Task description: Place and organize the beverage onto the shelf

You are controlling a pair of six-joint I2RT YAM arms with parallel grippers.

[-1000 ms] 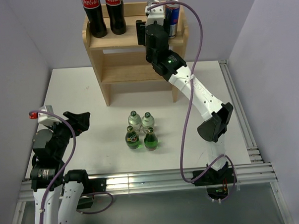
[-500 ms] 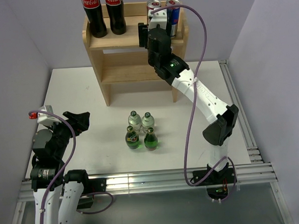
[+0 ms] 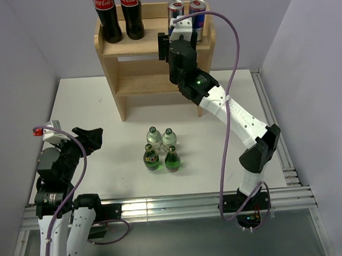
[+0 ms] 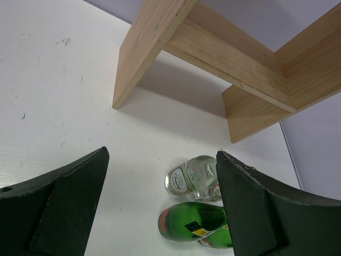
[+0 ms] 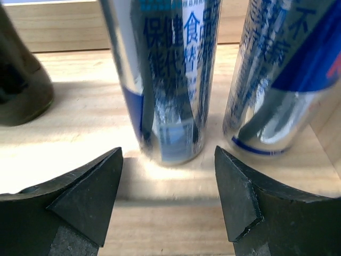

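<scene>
**Right arm backs off shelf, second can released**

The right pincer has pulled back from the shelf top tier over the last second. It covered the cans a moment ago, and both now show more from above. Its fingers stand apart, and the inner can stands free just beyond the tips with nothing touching it. The outer can is upright beside it at the shelf's right end, and the cola bottles are at the left end of the same tier. I read this as the cans being done.

Still off the shelf, on the worktop in front of it:
- two clear bottles, the pair nearer the shelf
- two green bottles, just behind them, farther from the shelf

The left pincer has not moved. It is well out from the shelf's left front, with its fingers apart and empty, looking toward the bottles.

Likely next is fetching a bottle, and the lower tier looks free for them.
</scene>
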